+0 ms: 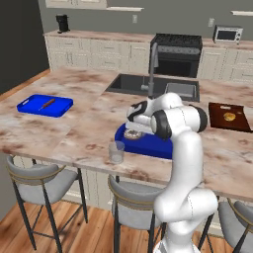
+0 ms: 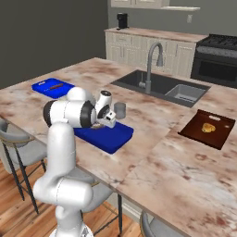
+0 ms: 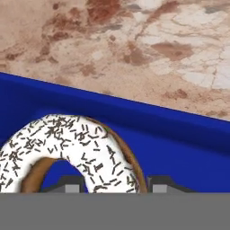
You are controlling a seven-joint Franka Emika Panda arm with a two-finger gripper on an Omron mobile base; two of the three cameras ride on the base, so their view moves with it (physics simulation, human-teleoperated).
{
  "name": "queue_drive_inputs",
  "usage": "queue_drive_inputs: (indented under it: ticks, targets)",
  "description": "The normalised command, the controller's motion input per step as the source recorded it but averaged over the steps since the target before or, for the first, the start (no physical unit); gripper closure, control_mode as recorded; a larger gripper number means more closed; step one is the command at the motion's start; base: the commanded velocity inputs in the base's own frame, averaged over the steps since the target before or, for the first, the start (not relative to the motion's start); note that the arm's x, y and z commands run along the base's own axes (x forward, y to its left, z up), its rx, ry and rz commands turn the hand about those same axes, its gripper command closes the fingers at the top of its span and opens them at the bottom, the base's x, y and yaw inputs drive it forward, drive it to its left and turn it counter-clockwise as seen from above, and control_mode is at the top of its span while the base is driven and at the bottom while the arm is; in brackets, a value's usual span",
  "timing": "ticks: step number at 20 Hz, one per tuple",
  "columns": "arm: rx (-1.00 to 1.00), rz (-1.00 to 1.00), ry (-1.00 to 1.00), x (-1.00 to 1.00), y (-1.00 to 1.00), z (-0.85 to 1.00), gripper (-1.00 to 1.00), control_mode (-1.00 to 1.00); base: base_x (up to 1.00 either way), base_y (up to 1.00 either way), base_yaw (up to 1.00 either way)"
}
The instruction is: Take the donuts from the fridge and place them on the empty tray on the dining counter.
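A white speckled donut (image 3: 90, 139) with a tan rim lies in the deep blue tray (image 3: 179, 139) on the marble dining counter (image 1: 74, 128). My gripper (image 3: 114, 188) reaches down into the tray (image 1: 148, 144), one fingertip in the donut's hole and the other outside its rim. The fingertips sit close against the ring, and I cannot tell whether they still press on it. From the right side, the hand (image 2: 105, 122) hangs over the tray's (image 2: 109, 139) far side. The fridge is out of view.
A clear glass (image 1: 116, 151) stands just in front of the tray near the counter edge. A flatter blue tray (image 1: 45, 105) lies far left, and a dark brown tray (image 1: 229, 116) at the right. Behind are the sink (image 1: 153, 85) and faucet. Grey stools (image 1: 37, 175) line the near edge.
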Motion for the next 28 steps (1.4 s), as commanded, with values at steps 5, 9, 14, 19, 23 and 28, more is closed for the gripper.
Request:
queue_drive_inputs:
  ticks: [5, 9, 14, 19, 23, 28]
  targets:
    - [0.00, 0.00, -0.13, -0.23, 0.00, 0.15, -1.00, -1.00, 0.00, 0.00, 0.00]
    - [0.00, 0.00, -0.02, -0.44, -0.06, 0.89, -1.00, -1.00, 0.00, 0.00, 0.00]
    - [-0.20, 0.07, -0.01, -0.52, -0.24, 1.00, -1.00, -1.00, 0.00, 0.00, 0.00]
    - [-0.11, 0.16, 0.00, -1.00, -0.42, 1.00, -1.00, -1.00, 0.00, 0.00, 0.00]
    - [0.04, 0.14, -0.12, -1.00, -0.07, 1.00, -1.00, -1.00, 0.00, 0.00, 0.00]
    - [0.07, 0.01, -0.34, -1.00, 0.02, 0.98, -1.00, -1.00, 0.00, 0.00, 0.00]
